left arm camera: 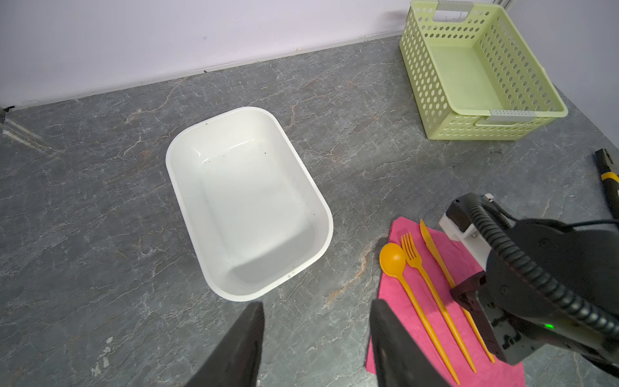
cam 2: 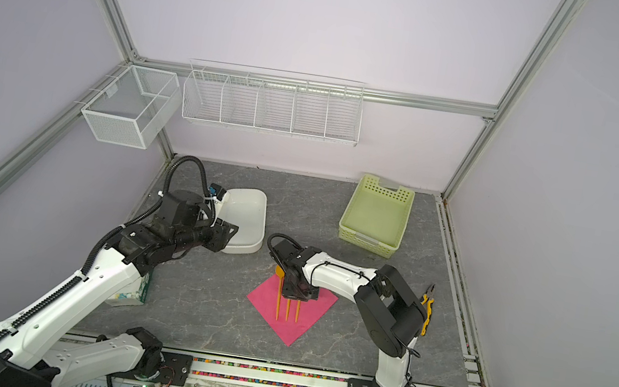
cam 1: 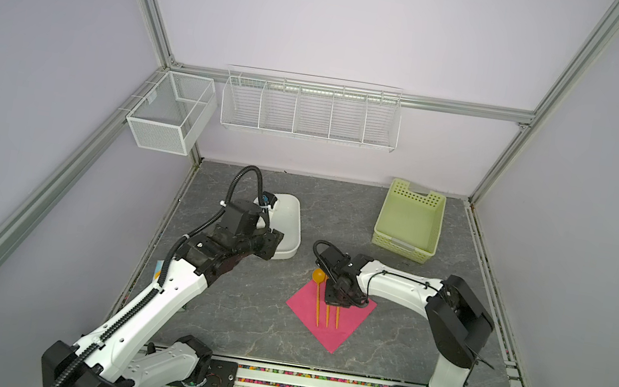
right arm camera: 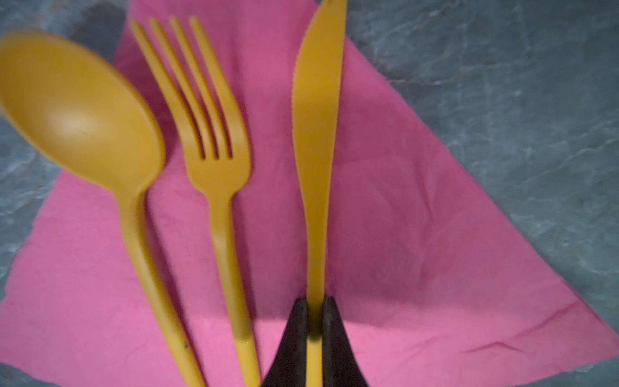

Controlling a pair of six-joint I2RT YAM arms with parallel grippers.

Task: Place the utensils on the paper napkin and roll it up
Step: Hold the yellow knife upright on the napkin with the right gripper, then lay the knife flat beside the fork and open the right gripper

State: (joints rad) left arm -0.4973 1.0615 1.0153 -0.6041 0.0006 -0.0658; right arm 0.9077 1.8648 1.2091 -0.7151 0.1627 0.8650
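Grip of right claw closed on knife handle, over pink napkin, beside fork and spoon. Left claw parted, empty, above tabletop near white tub.

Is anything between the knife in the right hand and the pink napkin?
Nothing visible. The right hand grips the knife by its handle, directly over bare napkin; fork and spoon lie beside it, not beneath.

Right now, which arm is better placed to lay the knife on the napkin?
Right. The right gripper is shut on the knife over the napkin, by the fork and spoon; the left gripper hangs open near the tub.
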